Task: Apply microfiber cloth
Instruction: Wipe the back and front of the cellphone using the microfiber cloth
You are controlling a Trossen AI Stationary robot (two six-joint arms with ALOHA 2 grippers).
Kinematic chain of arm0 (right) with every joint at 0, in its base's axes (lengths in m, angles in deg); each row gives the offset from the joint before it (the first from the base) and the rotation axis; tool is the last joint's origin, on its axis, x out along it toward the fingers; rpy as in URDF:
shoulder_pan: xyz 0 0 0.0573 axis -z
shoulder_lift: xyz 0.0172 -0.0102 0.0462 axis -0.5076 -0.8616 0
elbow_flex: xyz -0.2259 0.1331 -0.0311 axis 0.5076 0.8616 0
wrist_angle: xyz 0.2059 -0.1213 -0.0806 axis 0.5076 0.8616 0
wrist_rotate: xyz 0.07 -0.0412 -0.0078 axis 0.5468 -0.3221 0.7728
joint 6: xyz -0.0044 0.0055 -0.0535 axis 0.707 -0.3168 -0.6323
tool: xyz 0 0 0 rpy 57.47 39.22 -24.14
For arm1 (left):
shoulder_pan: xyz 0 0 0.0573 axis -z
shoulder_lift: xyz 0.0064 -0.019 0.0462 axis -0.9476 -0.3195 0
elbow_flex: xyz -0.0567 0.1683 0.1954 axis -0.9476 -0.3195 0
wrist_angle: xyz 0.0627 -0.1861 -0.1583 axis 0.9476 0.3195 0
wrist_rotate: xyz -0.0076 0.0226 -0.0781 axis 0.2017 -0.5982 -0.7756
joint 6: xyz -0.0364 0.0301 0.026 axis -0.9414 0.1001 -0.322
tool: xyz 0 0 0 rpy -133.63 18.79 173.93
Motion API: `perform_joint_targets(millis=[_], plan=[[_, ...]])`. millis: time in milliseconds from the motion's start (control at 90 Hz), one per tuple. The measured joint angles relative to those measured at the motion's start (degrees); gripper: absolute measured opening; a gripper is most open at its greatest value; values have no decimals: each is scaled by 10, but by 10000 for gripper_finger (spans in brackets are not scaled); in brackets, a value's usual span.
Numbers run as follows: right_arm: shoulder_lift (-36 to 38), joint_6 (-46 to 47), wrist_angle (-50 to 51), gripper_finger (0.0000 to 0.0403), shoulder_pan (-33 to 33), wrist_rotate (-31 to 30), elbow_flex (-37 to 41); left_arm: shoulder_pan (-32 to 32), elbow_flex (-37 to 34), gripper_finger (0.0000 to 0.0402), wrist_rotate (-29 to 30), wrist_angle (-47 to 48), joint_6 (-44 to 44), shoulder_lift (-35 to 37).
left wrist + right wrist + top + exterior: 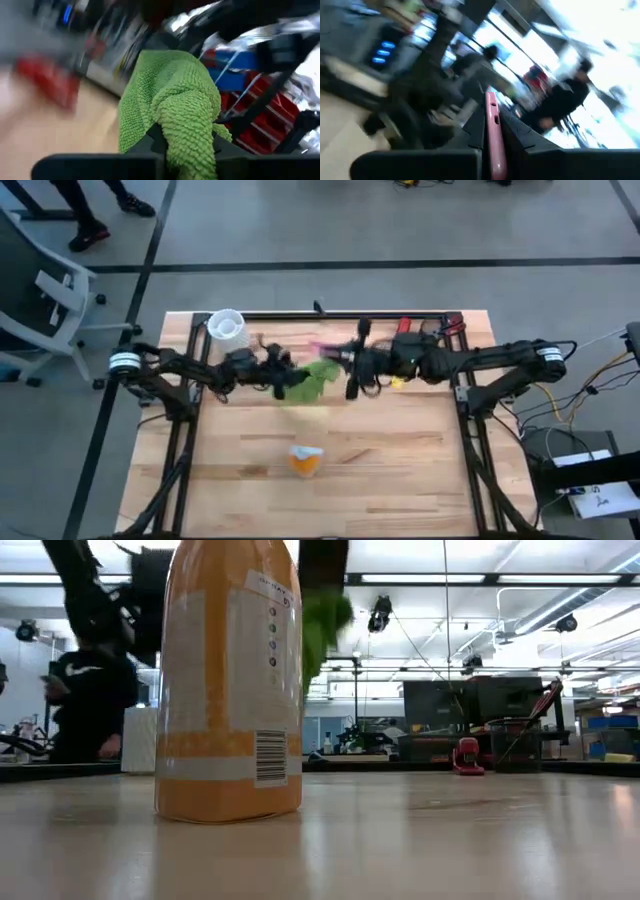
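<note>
Holding a bunched lime-green cloth (172, 107) up off the table, the left gripper (285, 380) sits near the far middle of the wooden table (400, 470). In the left wrist view its fingers are pinched tight on a thick fold, and the rest of the fabric billows up in front of them. From above, the cloth hangs in the air between the two grippers, its loose end reaching toward the right arm.

The right gripper (345, 358) faces it from the other side, close by. Its fingers are clamped on a thin pink-edged slab (493, 131), which I take to be a phone in a case seen edge-on, though I cannot be sure. From overhead, cloth and slab look nearly touching; whether they actually meet I cannot tell.

An orange-and-white bottle (306, 461) stands upright nearer the front of the table, well apart from both arms and untouched. A white cup (226, 326) sits at the far left corner. A person in dark clothes (85, 700) stands beyond the table.

By my reckoning the pick-up is done on both sides: cloth in one gripper, the thing to be wiped in the other, both raised. What remains is the main part, bringing the cloth onto the flat face and rubbing it across.
</note>
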Motion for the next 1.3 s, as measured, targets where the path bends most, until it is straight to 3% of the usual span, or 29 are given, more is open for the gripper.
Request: perform_joint_targets(millis=[167,289,422,689,911,1111,1300], plan=[[-2,150,3,10,6,-37,20,34,8,21,82,34,210,86],[-10,266,2,10,11,-55,30,71,42,21,175,144,363,127],[-27,321,1,10,23,-63,35,97,97,21,185,208,455,138],[-37,365,-35,10,32,-63,34,100,154,21,188,270,510,95],[-33,415,-38,10,34,-64,35,97,154,21,310,237,554,10],[-33,417,-25,10,35,-75,35,99,152,21,317,243,539,-58],[-35,425,-27,10,34,-81,35,101,158,20,333,233,543,-61]])
